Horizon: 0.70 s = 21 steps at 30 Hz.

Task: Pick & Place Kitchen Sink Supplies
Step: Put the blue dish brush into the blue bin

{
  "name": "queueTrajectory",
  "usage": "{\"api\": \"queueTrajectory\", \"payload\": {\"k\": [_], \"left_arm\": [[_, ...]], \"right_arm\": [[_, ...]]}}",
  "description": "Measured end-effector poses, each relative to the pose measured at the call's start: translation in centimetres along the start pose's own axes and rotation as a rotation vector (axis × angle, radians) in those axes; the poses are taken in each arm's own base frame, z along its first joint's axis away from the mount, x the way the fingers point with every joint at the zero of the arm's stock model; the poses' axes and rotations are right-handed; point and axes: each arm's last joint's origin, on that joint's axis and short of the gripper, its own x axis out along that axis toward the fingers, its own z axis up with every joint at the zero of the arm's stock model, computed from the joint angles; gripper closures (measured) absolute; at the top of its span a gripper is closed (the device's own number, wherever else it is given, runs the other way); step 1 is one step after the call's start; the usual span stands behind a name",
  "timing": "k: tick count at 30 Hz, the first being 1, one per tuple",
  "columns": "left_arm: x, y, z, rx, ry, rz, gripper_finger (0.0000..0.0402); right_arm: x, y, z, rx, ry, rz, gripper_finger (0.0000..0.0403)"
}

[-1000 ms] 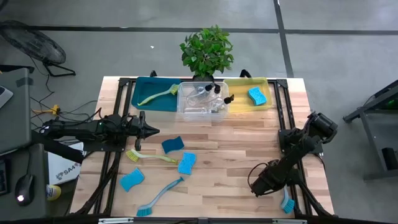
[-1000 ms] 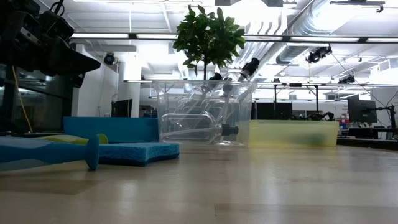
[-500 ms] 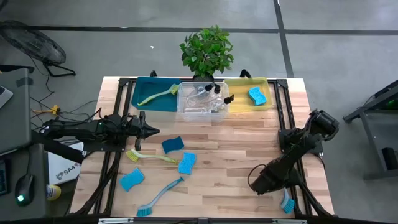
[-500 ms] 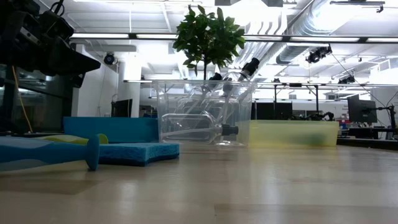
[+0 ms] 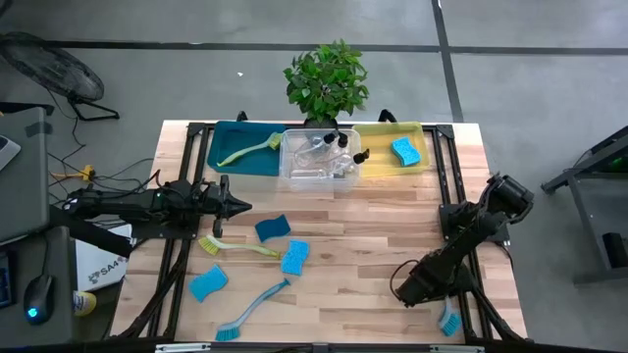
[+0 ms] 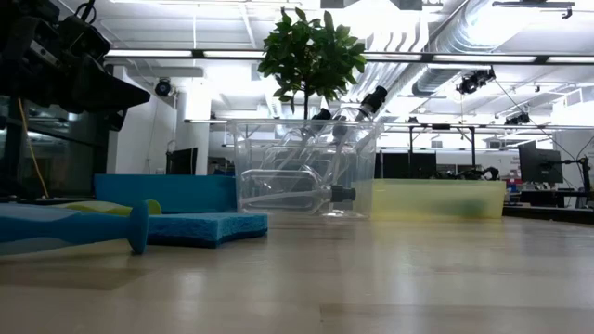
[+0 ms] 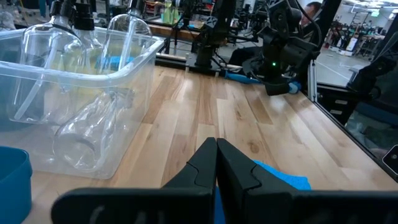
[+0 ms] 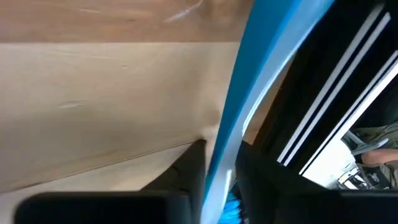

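Blue brush [image 5: 450, 318] at the bench's near right corner, its handle [image 8: 245, 93] now pinched between the right gripper [image 5: 433, 296] fingers, narrowed on it since a second ago; everything else unmoved. Seen only from the right wrist: that handle running between the two fingers, bristles just showing at the frame's edge; seen from above: the bristle end poking out past the arm, handle hidden beneath it. Left gripper [image 5: 238, 206] closed and empty over the left edge, near a yellow-green brush [image 5: 235, 247]; low view shows neither the right gripper nor its brush.
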Motion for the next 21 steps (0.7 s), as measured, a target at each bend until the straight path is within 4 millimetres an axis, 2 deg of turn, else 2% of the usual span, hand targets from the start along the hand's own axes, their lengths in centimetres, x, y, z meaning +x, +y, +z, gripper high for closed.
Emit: {"api": "queueTrajectory", "payload": {"k": [4,13,21], "left_arm": [[0.0,0.0,0.0,0.0,0.0,0.0,0.0401],[0.0,0.0,0.0,0.0,0.0,-0.001,0.0401],[0.0,0.0,0.0,0.0,0.001,-0.004,0.0401]], "right_arm": [[0.0,0.0,0.0,-0.008,-0.002,-0.003,0.0361],[-0.1,-0.1,-0.1,-0.074,-0.015,-0.005,0.0362],[-1.9,-0.2,-1.0,-0.163,-0.196,0.011,0.0362]]}}
